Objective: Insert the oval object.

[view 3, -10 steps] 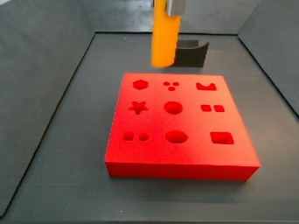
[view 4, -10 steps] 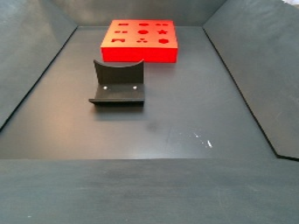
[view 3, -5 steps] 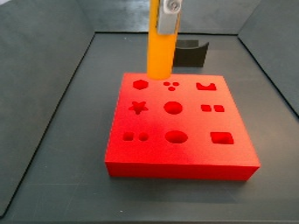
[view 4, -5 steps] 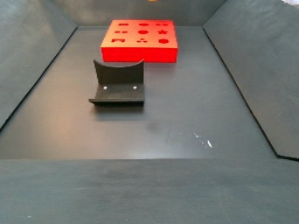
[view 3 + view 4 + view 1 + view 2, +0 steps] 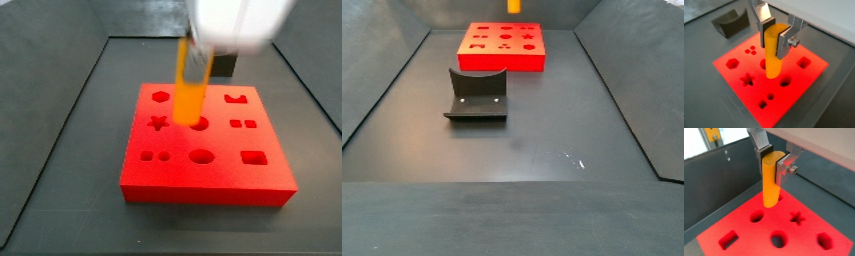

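In a side view we see the dark table [image 5: 67,150] carrying the red block [image 5: 207,185], whose top is cut with shaped holes. Reading across its near row in that view, there is a pair of small holes, one square and one round, then an oval hole [image 5: 201,156], then a rectangular one.

Above the block's middle hangs the oval object [image 5: 193,85], a slim orange-yellow peg, upright with a slight tilt, its lower end in the air, well above the holes. The tip has not entered any hole, and the arm is blurred in this view.

In both wrist views our gripper [image 5: 777,33] [image 5: 774,158] is clamped on the peg's upper part, silver fingers [image 5: 765,27] pressed on either side, the peg's free end pointing down at the red surface.

The fixture [image 5: 221,60] stands on the table behind the block; in a side view it sits well apart from the block [image 5: 476,95].
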Robot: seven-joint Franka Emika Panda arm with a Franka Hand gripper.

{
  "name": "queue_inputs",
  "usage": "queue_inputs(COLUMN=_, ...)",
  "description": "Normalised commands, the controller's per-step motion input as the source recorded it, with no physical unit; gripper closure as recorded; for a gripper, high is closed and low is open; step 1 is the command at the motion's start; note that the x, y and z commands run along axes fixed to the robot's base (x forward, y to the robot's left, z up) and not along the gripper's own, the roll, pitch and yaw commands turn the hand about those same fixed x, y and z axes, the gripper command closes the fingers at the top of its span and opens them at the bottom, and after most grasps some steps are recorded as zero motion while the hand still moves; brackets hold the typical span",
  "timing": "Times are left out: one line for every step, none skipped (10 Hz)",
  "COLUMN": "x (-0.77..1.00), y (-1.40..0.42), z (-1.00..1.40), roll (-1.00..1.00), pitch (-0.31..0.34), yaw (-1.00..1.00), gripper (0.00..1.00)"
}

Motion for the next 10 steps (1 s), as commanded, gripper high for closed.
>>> queue_inputs(x=0.63, y=-0.36, z=-0.21, roll=0.09, pitch=0.0, yaw=-0.33, gripper=1.0)
queue_inputs(x=0.49, y=-0.06, z=-0.23, roll=0.0, pitch=0.0, yaw=-0.62, gripper=1.0)
queue_inputs(x=0.42, y=0.0, z=-0.19, roll=-0.07, pitch=-0.054, yaw=-0.69, gripper=1.0)
queue_inputs(x=0.38, y=0.0, z=-0.04, roll=-0.09, pitch=-0.133, yaw=-0.67, gripper=1.0)
queue_inputs(x=0.22, y=0.0, z=0.0, roll=-0.03, pitch=-0.11, yaw=-0.5, gripper=1.0)
queue_inputs(x=0.13, y=0.0, z=-0.01, roll=0.0, pitch=-0.089, yaw=-0.38, gripper=1.0)
queue_inputs(x=0.02, y=0.0, z=-0.07, roll=0.0, pitch=-0.05, yaw=-0.2, gripper=1.0)
queue_inputs(x=0.0, y=0.0, z=-0.16, roll=0.07, pitch=-0.006, yaw=0.0, gripper=1.0)
queue_inputs(x=0.0, y=-0.05, z=-0.16, roll=0.1, pitch=0.0, yaw=0.18, gripper=1.0)
queue_inputs(x=0.0, y=-0.1, z=-0.09, roll=0.06, pitch=-0.009, yaw=0.41, gripper=1.0)
